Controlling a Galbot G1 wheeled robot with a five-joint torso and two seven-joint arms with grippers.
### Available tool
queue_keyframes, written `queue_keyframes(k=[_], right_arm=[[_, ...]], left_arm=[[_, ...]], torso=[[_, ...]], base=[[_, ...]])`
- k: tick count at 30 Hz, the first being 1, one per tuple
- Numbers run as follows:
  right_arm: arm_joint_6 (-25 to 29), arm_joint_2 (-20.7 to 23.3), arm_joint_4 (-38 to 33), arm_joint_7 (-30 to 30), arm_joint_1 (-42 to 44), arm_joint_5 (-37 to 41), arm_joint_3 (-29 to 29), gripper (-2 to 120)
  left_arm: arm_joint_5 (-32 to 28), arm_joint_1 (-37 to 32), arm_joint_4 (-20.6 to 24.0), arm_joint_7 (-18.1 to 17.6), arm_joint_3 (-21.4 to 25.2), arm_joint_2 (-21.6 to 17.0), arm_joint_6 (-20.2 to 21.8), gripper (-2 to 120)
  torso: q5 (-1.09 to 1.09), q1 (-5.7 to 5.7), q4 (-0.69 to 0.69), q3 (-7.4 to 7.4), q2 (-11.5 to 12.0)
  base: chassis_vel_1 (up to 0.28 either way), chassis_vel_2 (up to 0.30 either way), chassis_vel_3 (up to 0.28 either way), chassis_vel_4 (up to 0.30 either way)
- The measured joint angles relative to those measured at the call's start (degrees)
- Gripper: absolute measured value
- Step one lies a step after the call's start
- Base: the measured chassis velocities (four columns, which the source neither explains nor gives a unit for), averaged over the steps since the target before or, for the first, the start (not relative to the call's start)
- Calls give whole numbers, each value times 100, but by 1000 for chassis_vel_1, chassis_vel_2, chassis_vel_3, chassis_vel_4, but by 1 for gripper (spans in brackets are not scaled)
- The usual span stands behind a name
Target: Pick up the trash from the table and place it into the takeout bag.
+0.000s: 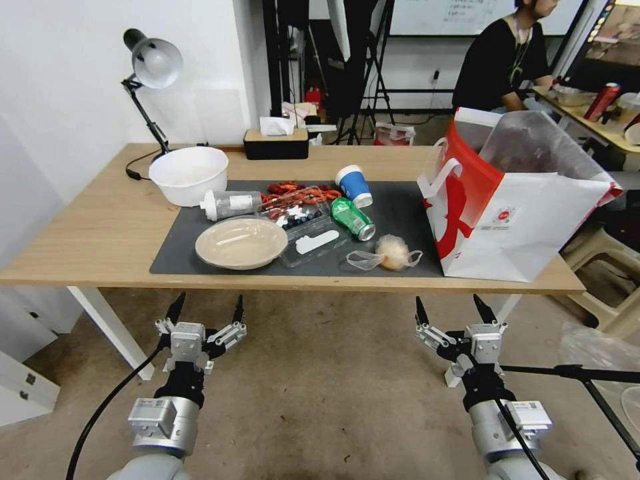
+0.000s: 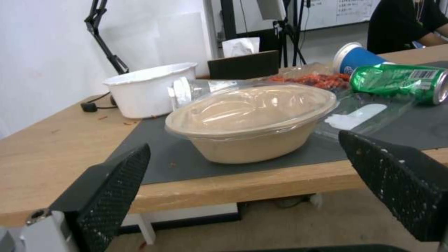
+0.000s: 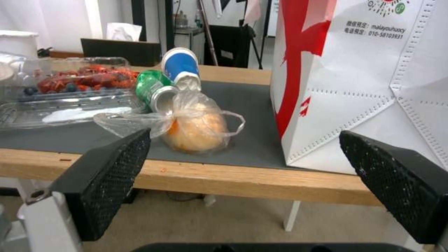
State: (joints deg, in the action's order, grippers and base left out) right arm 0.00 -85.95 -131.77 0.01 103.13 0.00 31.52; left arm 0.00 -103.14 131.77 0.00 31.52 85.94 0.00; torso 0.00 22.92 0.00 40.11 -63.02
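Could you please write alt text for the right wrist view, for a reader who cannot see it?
The open right gripper, jaws spread wide, faces the table edge from slightly above, with a clear bagged bun straight ahead on the dark grey mat. The red-and-white takeout bag stands beside it; a green drink can, blue paper cup and clear clamshell lie behind.

Takeout bag (image 1: pixel 513 220) stands right of the litter on the mat (image 1: pixel 400 213); bun (image 1: pixel 392 253) nearest it.

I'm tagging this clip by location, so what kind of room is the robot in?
Probably an office or lab workspace: a whiteboard on the back wall, tripod stands behind the table, and a desk lamp.
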Motion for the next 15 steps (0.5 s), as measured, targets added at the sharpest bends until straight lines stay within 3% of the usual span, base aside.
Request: queue_keyframes(k=[15], right_arm=[[0, 0, 0, -1, 0, 0, 0, 100]], left_arm=[[0, 0, 0, 0, 0, 0, 0, 100]], torso=[[0, 0, 0, 0, 0]], base=[[0, 0, 0, 0]])
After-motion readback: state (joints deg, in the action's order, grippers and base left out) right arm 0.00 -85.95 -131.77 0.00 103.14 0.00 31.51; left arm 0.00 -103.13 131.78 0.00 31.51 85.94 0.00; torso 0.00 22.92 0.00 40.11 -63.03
